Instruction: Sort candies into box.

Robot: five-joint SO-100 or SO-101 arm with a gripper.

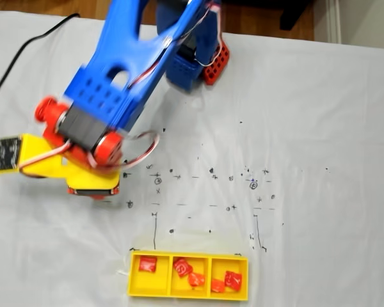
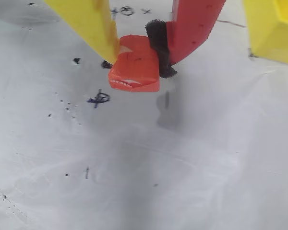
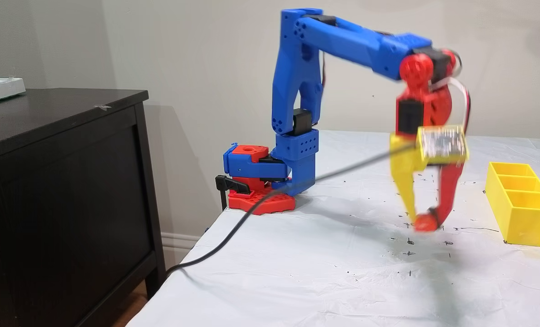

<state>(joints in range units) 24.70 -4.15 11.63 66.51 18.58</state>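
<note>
In the wrist view my gripper (image 2: 139,60) is shut on an orange candy (image 2: 134,76), pinched between the yellow finger (image 2: 93,24) and the red finger's black pad (image 2: 158,45). The candy hangs a little above the white cloth and casts a shadow on it. A fixed view from the side shows the gripper (image 3: 427,222) pointing down with the candy (image 3: 424,223) at its tips, left of the yellow box (image 3: 524,222). From above, the box (image 1: 133,281) holds a red candy (image 1: 147,263) in its left compartment, a red and an orange one in the middle, and an orange and a red one in the right.
Small black ink marks (image 1: 159,182) dot the white cloth between the arm and the box. A black cable (image 3: 252,213) runs from the wrist across the table and off its left edge. A dark cabinet (image 3: 70,181) stands left of the table. The arm's base (image 3: 256,186) sits at the back.
</note>
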